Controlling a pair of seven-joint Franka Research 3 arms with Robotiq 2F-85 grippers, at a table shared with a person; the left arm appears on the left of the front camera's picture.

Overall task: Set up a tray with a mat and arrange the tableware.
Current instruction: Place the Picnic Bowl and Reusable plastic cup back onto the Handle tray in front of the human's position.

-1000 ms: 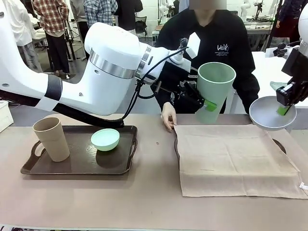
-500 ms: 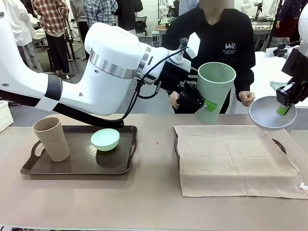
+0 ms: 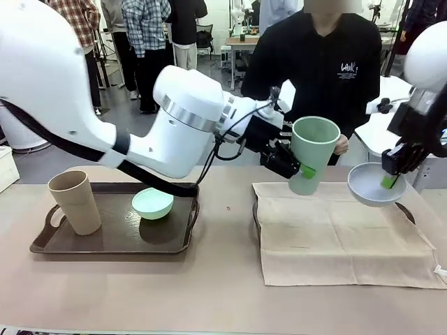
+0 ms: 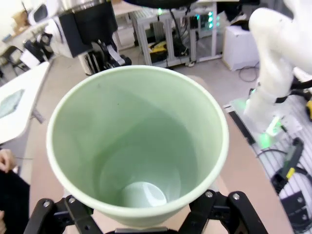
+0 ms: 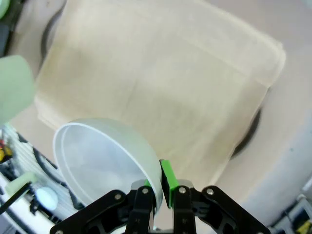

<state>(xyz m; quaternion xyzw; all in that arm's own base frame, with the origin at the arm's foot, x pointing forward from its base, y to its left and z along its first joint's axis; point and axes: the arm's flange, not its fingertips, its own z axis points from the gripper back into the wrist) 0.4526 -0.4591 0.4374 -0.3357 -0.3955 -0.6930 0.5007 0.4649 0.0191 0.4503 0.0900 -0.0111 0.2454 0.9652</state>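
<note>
My left gripper [image 3: 304, 169] is shut on the lower wall of the sage green cup [image 3: 313, 152], holding it upright just above the mat's far edge. From the left wrist the green cup [image 4: 136, 146] is empty, with my gripper [image 4: 146, 217] clamped around its base. My right gripper [image 3: 388, 180] is shut on the rim of the pale bluish-white bowl [image 3: 374, 187], which hangs over the far right of the beige mat [image 3: 335, 234]. From the right wrist the bowl [image 5: 100, 161] tilts in my gripper [image 5: 161, 187] above the mat [image 5: 161, 83].
The mat covers a dark tray whose edge [image 3: 255, 209] shows at its left. A second dark tray [image 3: 105, 241] at the left holds the tan cup [image 3: 75, 202] and the mint bowl [image 3: 152, 202]. A person stands at the far side, one hand [image 3: 341, 145] behind the green cup.
Both arms have come down and inward, the cup and the bowl now lower and closer to the mat. The person's hand has left the mat's corner.
</note>
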